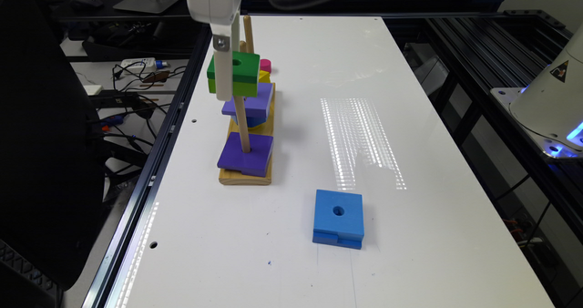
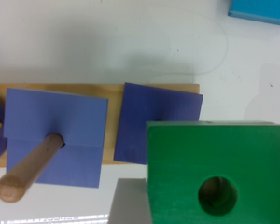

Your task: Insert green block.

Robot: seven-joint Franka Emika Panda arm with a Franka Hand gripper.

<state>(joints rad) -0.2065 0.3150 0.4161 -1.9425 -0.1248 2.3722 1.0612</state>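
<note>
While the green block [image 1: 233, 74] hangs in the air above the wooden base [image 1: 246, 177], its two shades read plainly: a dark green face on top, a lime-green one at the side, with a round hole through the centre. In the wrist view that hole [image 2: 218, 195] shows something wooden inside it, so the block sits right over a peg. The pincer [image 1: 224, 78] has the block clamped between its fingers, one white finger [image 1: 222, 66] running down the block's near face in the exterior view; the jaws stand as wide as the block itself, closed against its sides. Directly beneath the pincer, a purple square block [image 1: 246, 154] sits low on the base with a wooden peg [image 1: 241, 122] rising through it up to the held piece. Just beyond the pincer, a second purple square block [image 1: 249, 100] rests higher on its own stack, over a blue piece, with another peg [image 1: 248, 33] standing tall behind. Farther back still, a yellow piece [image 1: 264, 76] and a pink piece [image 1: 265, 64] peek out. Count it up: one green block, two purple squares, one loose blue square block [image 1: 338, 218] lying flat on the white table [image 1: 410, 94], well clear of the pincer, and two pegs plainly visible.
</note>
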